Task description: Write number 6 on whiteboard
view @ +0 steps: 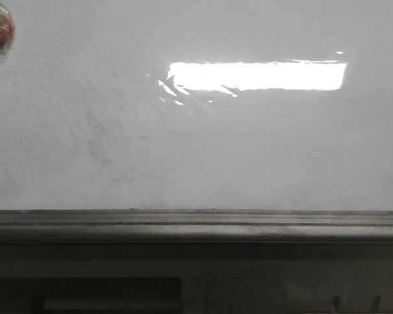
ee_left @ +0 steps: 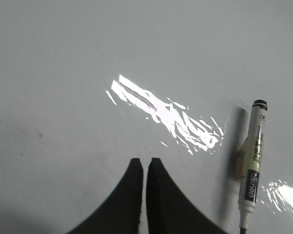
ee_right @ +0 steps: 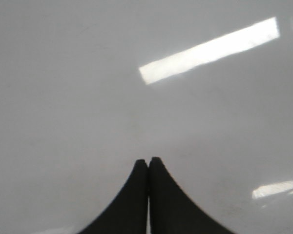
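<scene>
Glossy white-grey whiteboard blank, no 6; both tools pinched narrow, empty; white marker beside left tool, ungrasped; risk: fumbled pickup, smeared stroke.

You're in an office or classroom-like room: a glossy whiteboard with a metal ledge, a marker against it.

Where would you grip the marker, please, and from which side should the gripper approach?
Grip the marker around mid-barrel, near its label, fingers across its long axis. It seems to be propped up beside the shut left gripper, so come from above; the capped or tip end cannot be told apart clearly.
</scene>
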### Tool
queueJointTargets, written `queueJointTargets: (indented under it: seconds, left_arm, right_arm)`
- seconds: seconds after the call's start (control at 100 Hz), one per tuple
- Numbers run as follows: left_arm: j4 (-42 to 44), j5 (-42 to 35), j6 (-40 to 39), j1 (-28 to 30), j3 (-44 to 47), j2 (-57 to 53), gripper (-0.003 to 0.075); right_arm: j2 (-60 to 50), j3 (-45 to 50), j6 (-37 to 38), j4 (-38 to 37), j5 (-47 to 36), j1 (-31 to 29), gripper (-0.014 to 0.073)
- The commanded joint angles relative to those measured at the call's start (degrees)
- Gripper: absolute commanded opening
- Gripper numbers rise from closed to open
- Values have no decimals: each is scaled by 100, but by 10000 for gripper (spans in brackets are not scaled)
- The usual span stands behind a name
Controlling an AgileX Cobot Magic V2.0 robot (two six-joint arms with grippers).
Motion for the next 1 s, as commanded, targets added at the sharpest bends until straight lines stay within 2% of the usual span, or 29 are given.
queueJointTargets:
  seconds: [0.0,0.18,0.34,0.41,0.48,0.53,0.58,0.65,0.72,0.8,0.99]
  left_arm:
    - [318,258,-22,16,-556,161,-20]
    - [1463,1489,-11,16,-1701,1363,-20]
    - [1480,2037,341,-3,-2396,2297,-20]
    - [1413,2107,411,-149,-2587,2600,-19]
    - [1248,2094,617,-390,-2718,2849,-8]
    - [1125,2062,920,-580,-2789,3016,27]
    - [981,1988,1097,-788,-2827,3172,93]
    - [745,1816,1218,-1034,-2855,3397,205]
    - [657,1543,1234,-1286,-2855,3647,328]
    - [641,1163,1234,-1587,-2857,3981,424]
    - [641,361,1234,-2166,-2891,4666,426]
  right_arm:
    - [428,-589,-40,-233,235,-7,-50]
    - [1826,-1526,-40,-547,941,-7,-50]
    - [2826,-2219,-40,-547,1421,-7,-45]
    - [3097,-2391,-40,-547,1573,-7,3]
    - [3268,-2489,-62,-547,1670,-7,127]
    - [3344,-2529,-73,-547,1719,-7,269]
    - [3370,-2528,-73,-533,1722,-7,393]
    - [3382,-2528,-73,-533,1732,-7,494]
    - [3382,-2528,-73,-533,1732,-7,504]
    - [3382,-2528,-73,-533,1732,-7,499]
    - [3382,-2528,-73,-533,1744,-7,499]
